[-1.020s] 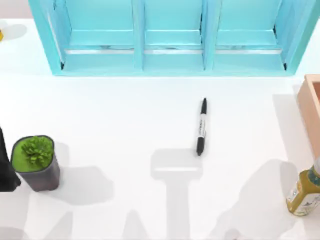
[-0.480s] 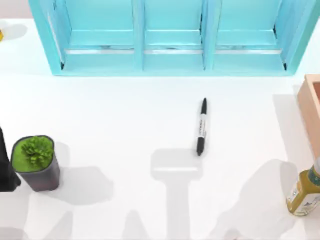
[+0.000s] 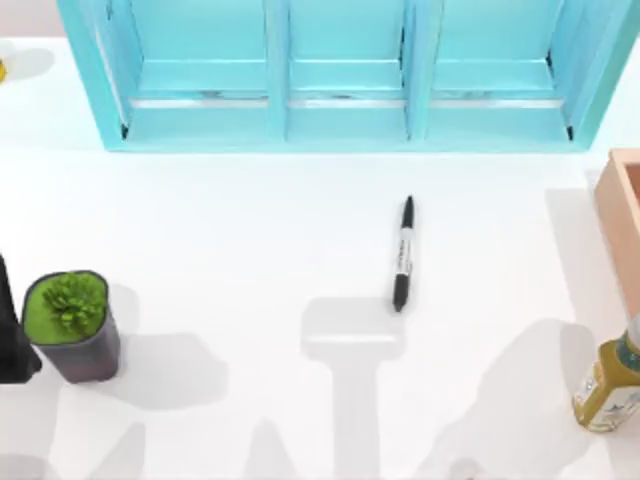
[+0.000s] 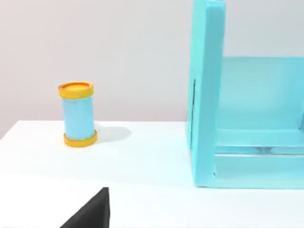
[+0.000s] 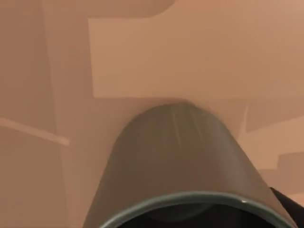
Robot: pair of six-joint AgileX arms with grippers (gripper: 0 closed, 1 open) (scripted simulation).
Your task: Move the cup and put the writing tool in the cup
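— One slim black marker pen (image 3: pixel 403 254) with a white label band lies mid white surface (image 3: pixel 230 230). And the olive-grey cylindrical cup (image 5: pixel 178 161)?
— Close before the right wrist camera, against tan walls; either tool's state, I cannot tell.

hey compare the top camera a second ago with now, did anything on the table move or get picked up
Nothing visibly changed. The marker lies flat in the same spot in front of the blue shelf, and the potted plant and the yellow bottle stand where they were.
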